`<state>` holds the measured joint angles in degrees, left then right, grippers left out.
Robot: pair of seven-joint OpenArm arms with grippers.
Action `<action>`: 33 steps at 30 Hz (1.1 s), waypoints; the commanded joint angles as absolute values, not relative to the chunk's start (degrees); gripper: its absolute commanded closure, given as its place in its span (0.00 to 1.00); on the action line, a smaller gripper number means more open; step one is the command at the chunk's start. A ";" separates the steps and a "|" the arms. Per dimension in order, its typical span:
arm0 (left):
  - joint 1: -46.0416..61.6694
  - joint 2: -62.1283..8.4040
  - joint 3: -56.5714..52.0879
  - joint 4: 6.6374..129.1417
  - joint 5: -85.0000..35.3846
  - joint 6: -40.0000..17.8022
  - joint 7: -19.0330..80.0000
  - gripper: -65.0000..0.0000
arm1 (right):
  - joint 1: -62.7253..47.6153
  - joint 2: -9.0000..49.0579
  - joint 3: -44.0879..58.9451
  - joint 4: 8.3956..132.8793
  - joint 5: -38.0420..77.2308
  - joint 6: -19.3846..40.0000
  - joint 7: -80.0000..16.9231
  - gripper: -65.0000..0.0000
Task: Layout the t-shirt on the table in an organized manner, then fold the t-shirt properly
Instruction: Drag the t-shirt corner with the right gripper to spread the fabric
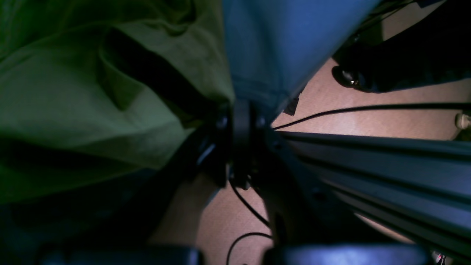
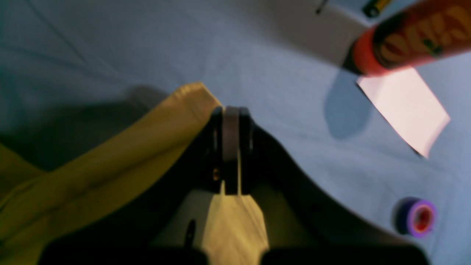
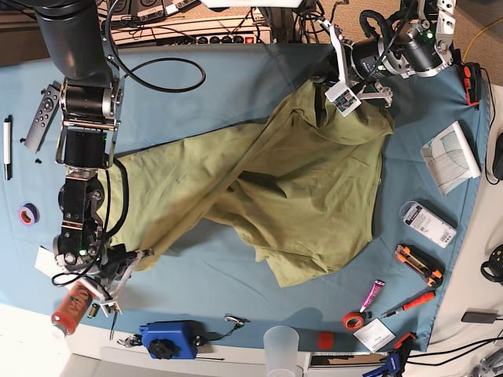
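Base view: t-shirt [image 3: 267, 188], olive, lies rumpled diagonally across the counter [image 3: 204, 86]. Right end effector [image 3: 118, 263], lower left, pinches one edge; left end effector [image 3: 334, 78], upper right, clamps another, apparently to stretch it flat.

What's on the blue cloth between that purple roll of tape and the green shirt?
In the base view, only the robot's dark right arm stands between the purple tape roll and the olive-green cotton t-shirt; otherwise the light-blue cloth-covered table is bare there.
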<state>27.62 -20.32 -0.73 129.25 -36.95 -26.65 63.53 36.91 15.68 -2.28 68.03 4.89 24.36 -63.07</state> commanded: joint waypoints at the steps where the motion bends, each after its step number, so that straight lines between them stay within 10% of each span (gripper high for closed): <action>1: 27.62 -20.64 -0.89 130.13 -37.69 -27.05 62.52 1.00 | 38.70 16.43 -2.09 70.65 5.13 24.14 -63.24 1.00; 12: 27.62 -20.69 -0.95 130.13 -33.28 -26.85 62.52 1.00 | 26.87 23.44 1.83 88.62 10.76 21.37 -71.07 1.00; 33: 27.64 -20.97 -0.95 130.13 -24.73 -20.45 63.05 1.00 | -16.05 23.64 41.67 118.85 41.15 29.63 -74.67 1.00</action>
<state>27.62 -20.62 -0.82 129.25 -24.51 -20.38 63.44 -16.40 22.55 41.36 117.95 40.91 29.80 -75.57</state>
